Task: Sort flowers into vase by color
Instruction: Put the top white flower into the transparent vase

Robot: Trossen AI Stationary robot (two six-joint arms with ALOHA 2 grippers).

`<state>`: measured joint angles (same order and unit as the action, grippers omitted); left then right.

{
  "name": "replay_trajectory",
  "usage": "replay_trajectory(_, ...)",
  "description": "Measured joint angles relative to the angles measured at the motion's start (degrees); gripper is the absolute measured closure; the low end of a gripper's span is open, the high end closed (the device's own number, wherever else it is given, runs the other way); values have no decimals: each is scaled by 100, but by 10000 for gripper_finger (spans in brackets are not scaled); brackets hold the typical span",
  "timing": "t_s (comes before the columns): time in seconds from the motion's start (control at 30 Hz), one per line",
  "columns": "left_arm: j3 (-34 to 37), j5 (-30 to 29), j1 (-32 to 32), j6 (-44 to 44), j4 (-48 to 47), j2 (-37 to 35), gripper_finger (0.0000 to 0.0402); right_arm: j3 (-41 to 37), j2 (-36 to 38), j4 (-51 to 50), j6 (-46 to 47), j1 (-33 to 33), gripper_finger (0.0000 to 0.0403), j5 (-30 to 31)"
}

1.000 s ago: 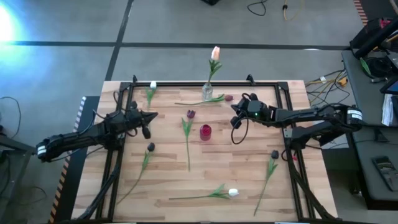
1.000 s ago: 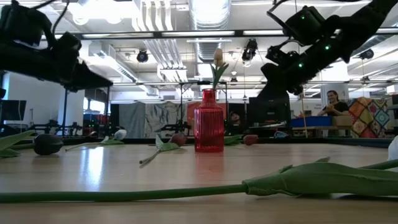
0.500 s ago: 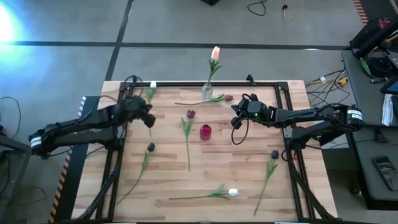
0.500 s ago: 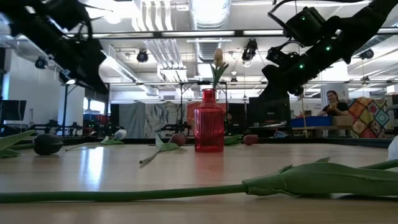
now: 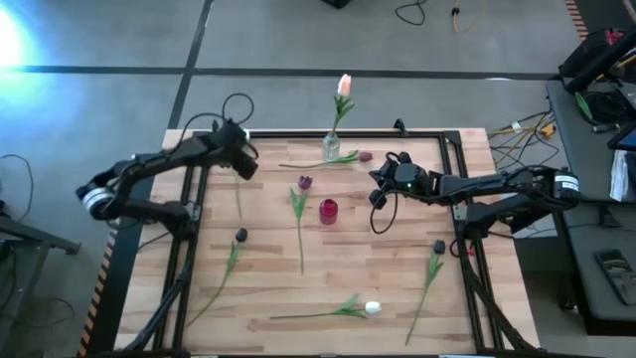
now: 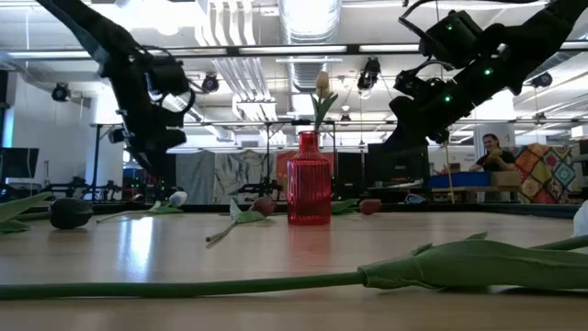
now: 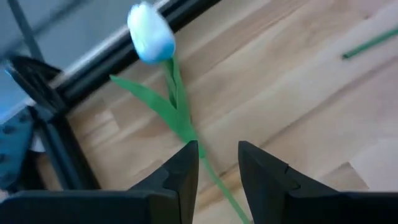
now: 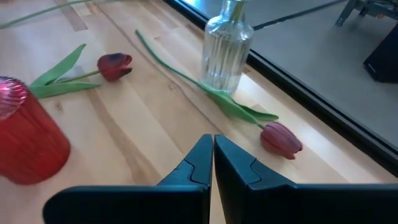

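My left gripper (image 7: 217, 152) is open and points down over the table's far left corner (image 5: 245, 165). Below it lies a white tulip (image 7: 151, 40); its green stem (image 7: 186, 127) runs into the gap between the fingers, and no touch shows. My right gripper (image 8: 213, 155) is shut and empty, hovering right of the red vase (image 5: 328, 210). A clear glass vase (image 5: 331, 149) at the far edge holds a peach tulip (image 5: 344, 85) upright. A red tulip (image 8: 281, 138) lies by the clear vase and a maroon one (image 5: 304, 183) by the red vase.
More tulips lie flat on the wooden table: a dark one (image 5: 240, 235) at the left, a dark one (image 5: 438, 247) at the right, a white one (image 5: 373, 309) near the near edge. A black frame (image 5: 452, 149) borders the table. A person sits in the room behind (image 6: 494, 152).
My left arm has swung from the left middle of the table toward the far left corner, and its gripper has turned from pointing right to pointing down over the white tulip. The right arm has kept still, and no flower has moved.
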<state>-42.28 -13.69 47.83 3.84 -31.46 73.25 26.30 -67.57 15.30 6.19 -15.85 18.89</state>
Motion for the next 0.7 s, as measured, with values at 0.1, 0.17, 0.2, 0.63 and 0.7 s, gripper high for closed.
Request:
replay_trajectory(0.1,-170,394,373,-21,25,369,302,-23,-2,-4,-8,90,394,5)
replay_trajectory(0.17,-259,417,535,-30,55,579,302,-26,-2,1,-24,131,394,14)
replay_trajectory(0.2,-293,417,611,-46,47,672,302,-30,-1,1,-24,140,394,18)
replay_trajectory(0.63,-822,637,864,-184,15,1589,230,-34,-2,3,-22,164,394,47)
replay_trajectory(0.7,-956,634,864,-187,-21,1712,216,-34,-2,2,-22,166,394,47)
